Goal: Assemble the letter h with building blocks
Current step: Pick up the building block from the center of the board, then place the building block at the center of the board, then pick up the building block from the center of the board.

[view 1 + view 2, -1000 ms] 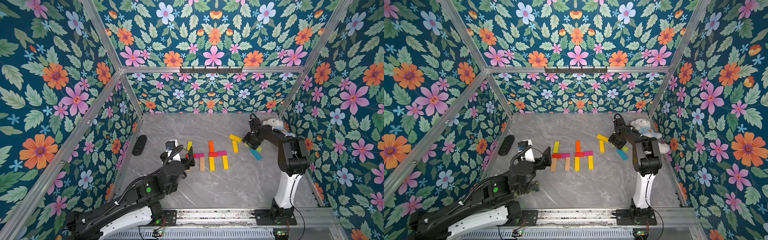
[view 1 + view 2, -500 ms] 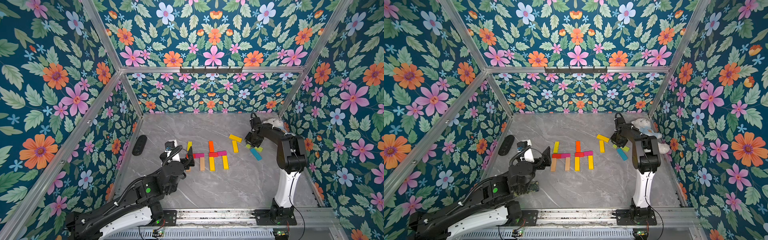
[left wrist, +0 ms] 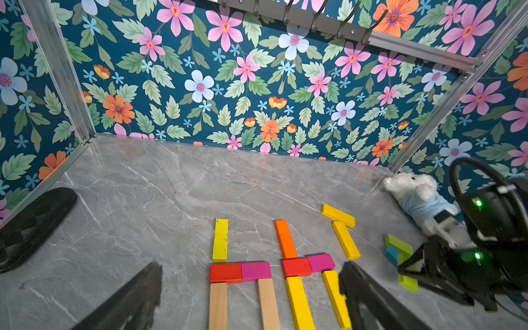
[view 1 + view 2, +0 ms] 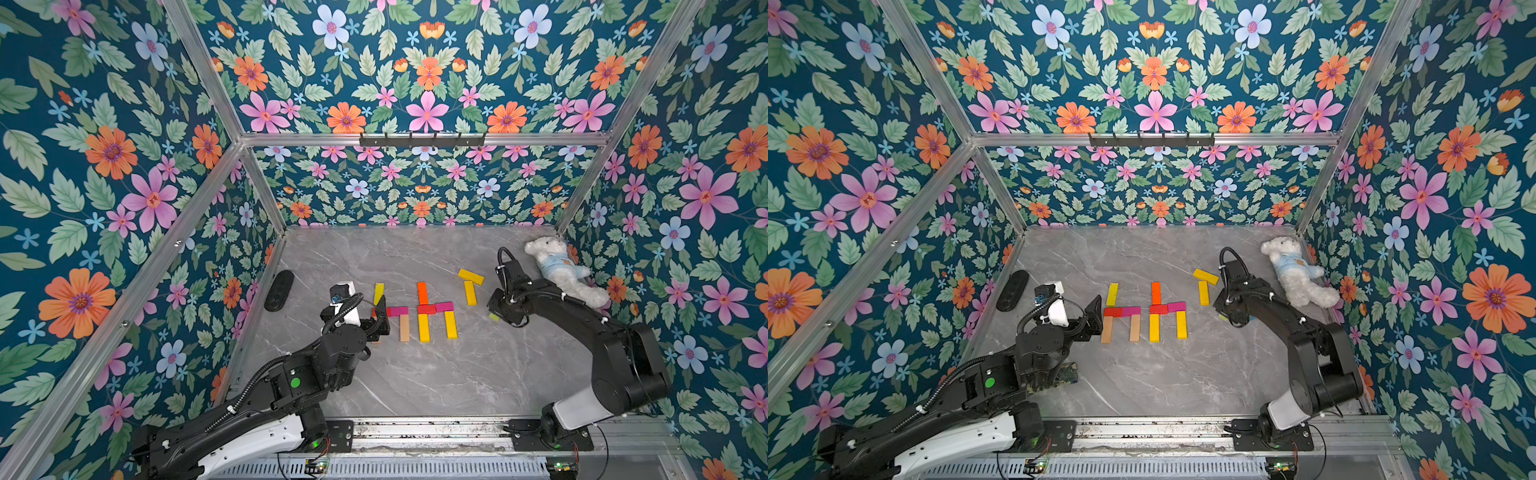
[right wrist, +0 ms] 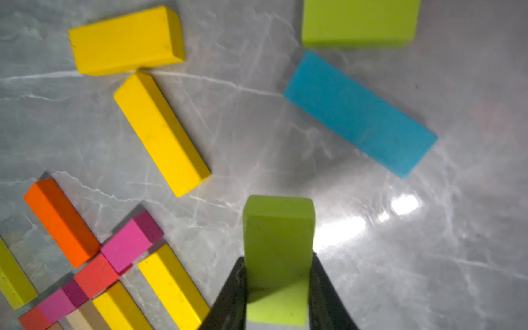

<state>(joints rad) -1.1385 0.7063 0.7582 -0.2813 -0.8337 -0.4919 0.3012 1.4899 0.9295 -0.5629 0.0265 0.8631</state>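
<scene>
Check your right claw: you see its fingers closed on a green block right of the tabletop's middle. Your left claw is fully open and empty, beside the laid blocks at mid-tabletop.

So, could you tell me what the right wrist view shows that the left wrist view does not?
Only the right wrist view: the right gripper seen close, clamped on a green block, and the blue block whole.
Only the left wrist view: the bear, a black object and the flowered walls.
Both: two yellow blocks meeting in a T, and the orange block.
</scene>
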